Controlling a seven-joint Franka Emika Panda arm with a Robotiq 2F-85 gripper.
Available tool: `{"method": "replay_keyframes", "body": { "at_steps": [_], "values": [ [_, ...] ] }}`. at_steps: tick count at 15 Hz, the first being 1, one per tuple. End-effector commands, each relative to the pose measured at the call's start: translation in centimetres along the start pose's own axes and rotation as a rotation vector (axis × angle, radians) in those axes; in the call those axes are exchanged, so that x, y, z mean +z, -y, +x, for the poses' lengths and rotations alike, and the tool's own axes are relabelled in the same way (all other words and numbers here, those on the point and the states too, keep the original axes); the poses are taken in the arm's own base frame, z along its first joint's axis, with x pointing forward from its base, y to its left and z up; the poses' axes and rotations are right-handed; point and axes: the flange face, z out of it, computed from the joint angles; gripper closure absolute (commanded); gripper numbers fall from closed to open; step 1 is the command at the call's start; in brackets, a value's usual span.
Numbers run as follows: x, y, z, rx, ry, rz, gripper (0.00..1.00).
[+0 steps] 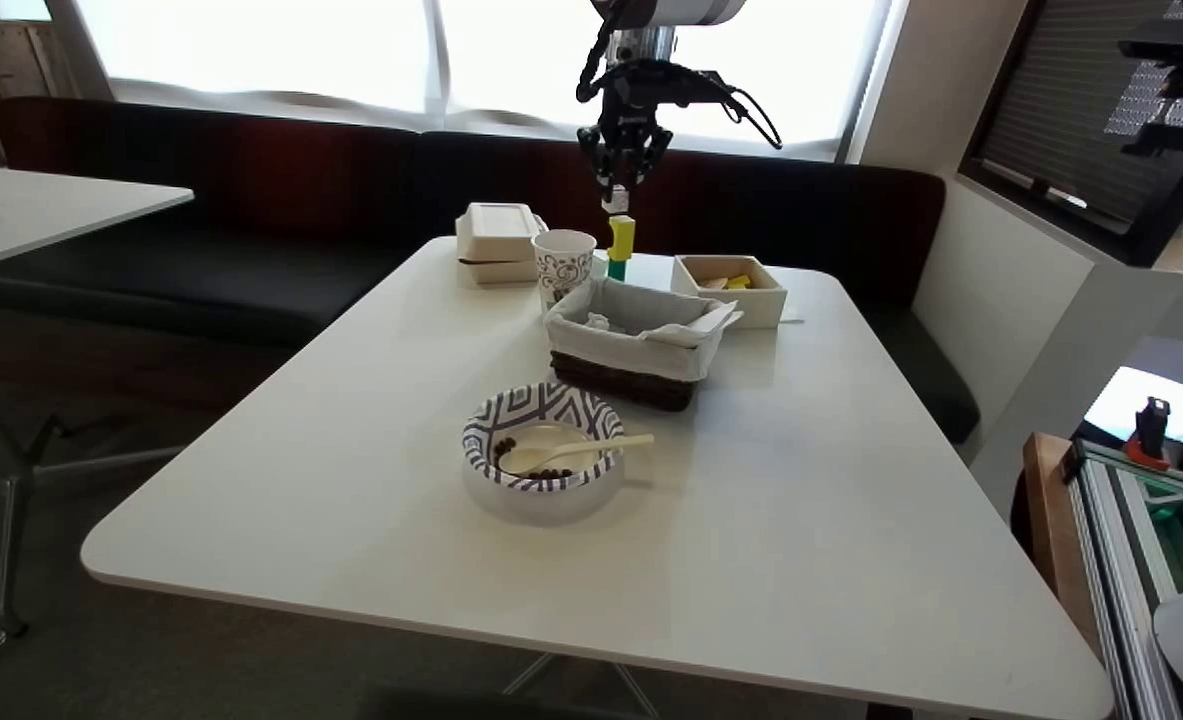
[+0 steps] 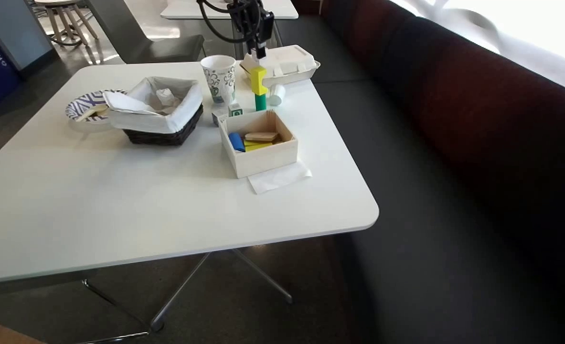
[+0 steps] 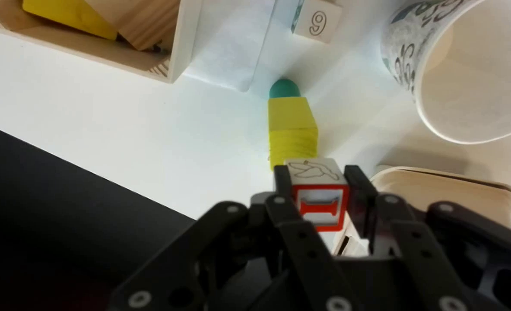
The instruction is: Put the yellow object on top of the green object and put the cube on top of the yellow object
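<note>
The yellow object [image 1: 621, 240] stands upright on the green object [image 1: 617, 270] on the table; both also show in an exterior view, yellow [image 2: 258, 80] over green [image 2: 260, 102]. In the wrist view the yellow object [image 3: 292, 125] hides most of the green object [image 3: 284, 88]. My gripper [image 3: 318, 179] is shut on the cube [image 3: 320, 207], a white block with a red-framed letter face. The cube is held just above the yellow object's top in both exterior views, with a small gap in an exterior view [image 2: 258, 54]. In the wrist view it overlaps the yellow object's near end.
A tall paper cup [image 2: 220, 80] and white food boxes [image 2: 284, 64] stand close to the stack. A wooden box [image 2: 263, 160] with blocks, two loose cubes [image 2: 235, 110], a small white cylinder [image 2: 277, 95], a lined basket [image 1: 631, 350] and a patterned bowl [image 1: 541, 440] are also on the table.
</note>
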Motion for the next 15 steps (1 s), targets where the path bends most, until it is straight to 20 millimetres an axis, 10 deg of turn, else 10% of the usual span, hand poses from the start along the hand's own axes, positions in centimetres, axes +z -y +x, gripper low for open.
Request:
{"method": "replay_keyframes", "body": {
  "at_steps": [1,15],
  "values": [
    [-0.20,-0.52,0.49,-0.008,0.034,-0.024,0.91],
    [-0.04,-0.97,0.11,-0.038,0.094,0.035,0.91]
  ]
}}
